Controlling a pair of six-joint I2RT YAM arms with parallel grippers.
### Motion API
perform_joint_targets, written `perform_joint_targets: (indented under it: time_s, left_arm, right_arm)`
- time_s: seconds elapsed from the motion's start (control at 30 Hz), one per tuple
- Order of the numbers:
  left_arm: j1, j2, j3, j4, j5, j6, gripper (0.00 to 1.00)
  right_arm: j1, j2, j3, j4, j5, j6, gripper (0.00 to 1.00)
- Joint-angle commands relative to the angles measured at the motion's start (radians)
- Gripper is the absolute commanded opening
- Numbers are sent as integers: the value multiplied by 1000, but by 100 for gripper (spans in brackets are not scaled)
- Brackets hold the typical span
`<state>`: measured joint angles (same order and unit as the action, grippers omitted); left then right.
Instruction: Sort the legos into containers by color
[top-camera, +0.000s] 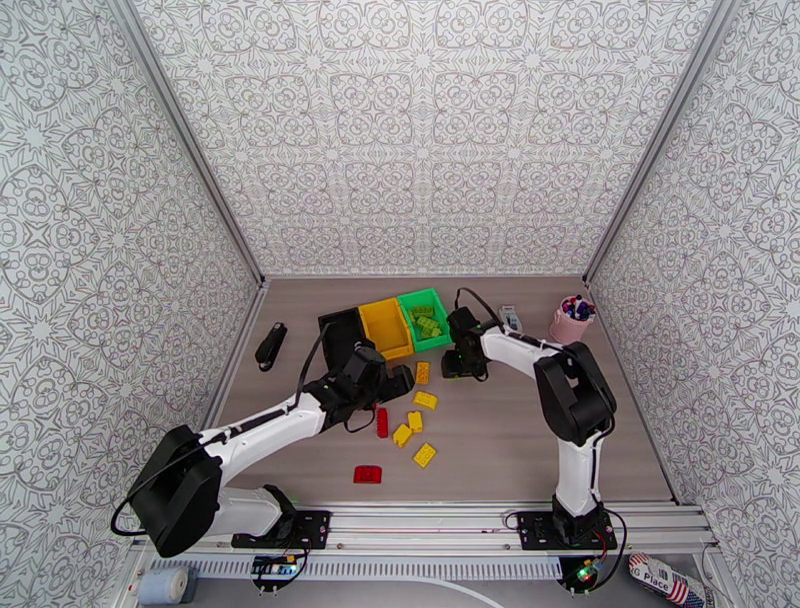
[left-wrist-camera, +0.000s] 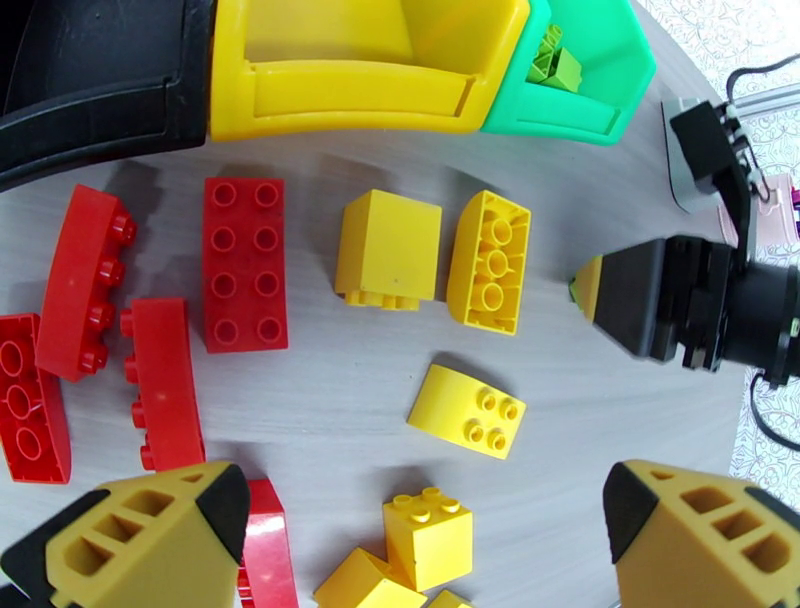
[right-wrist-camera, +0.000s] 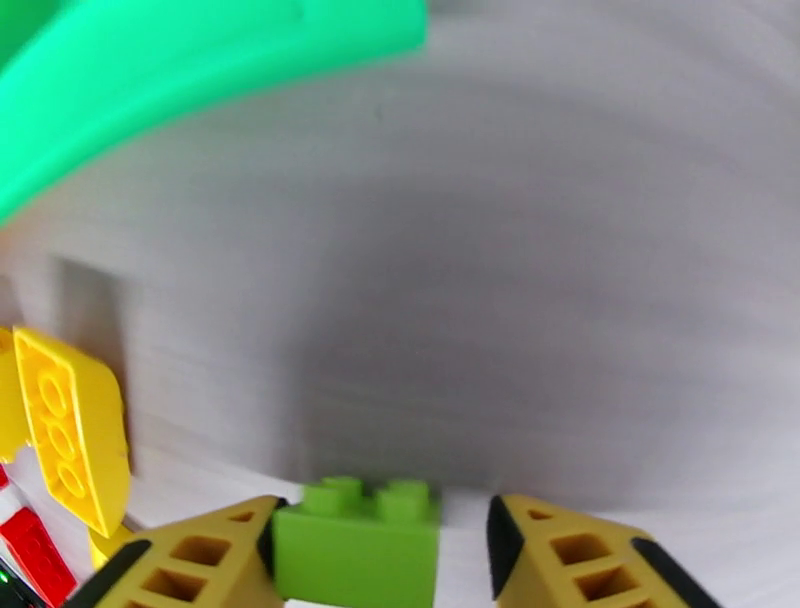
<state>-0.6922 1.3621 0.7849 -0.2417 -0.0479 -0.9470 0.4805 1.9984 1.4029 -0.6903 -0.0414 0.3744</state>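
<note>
The green brick (right-wrist-camera: 352, 552) sits by the grey table (right-wrist-camera: 600, 300) near the green bin (right-wrist-camera: 150, 80), between the fingers of the right gripper (right-wrist-camera: 383, 535). These fingers stand apart around it, one touching its side and the other with a small gap. It looks like light, stiff, smooth plastic, so I think the two flat side walls, below the studs, are the safest place to hold it without slipping. In the right wrist view its studs point toward the green bin and its longer side runs from finger to finger, while the left gripper (left-wrist-camera: 422, 505) hovers with fingers spread wide above the red bricks (left-wrist-camera: 245, 262) and yellow bricks (left-wrist-camera: 388, 245).
</note>
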Motion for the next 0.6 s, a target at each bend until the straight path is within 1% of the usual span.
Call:
perform_joint_targets:
  time_s: [0.0,0.1,0.2,0.4,0.57]
  left_arm:
    - [2,-10,-7,16,0,-14,99]
    - [8,-11,-6,18,5,-10,99]
    - [20,-15,-3,18,14,-4,99]
    - [64,-31,17,3,39,26,99]
    - [97,-63,31,-31,48,52,99]
  right_arm:
    - [-10,14,44,-29,6,-11,45]
    - [-11,4,54,-43,1,-15,36]
    - [-12,-19,60,-50,-9,-9,32]
    - [-14,-50,130,-76,-56,10,30]
    - [-21,-5,280,-104,-102,41,31]
